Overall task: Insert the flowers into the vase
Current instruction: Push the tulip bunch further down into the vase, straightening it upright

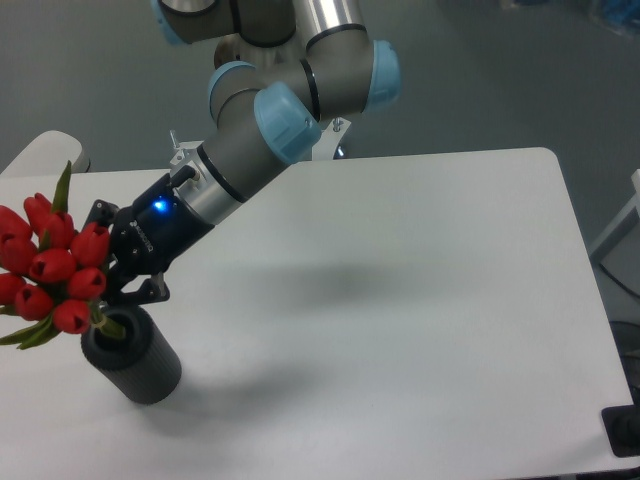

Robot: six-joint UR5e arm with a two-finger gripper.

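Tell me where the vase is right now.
The vase stands on the white table near its front-left corner, at the lower left of the camera view. The flowers lean out of its mouth, and the gripper is just above its rim.

no readable text, label, brand or number anywhere
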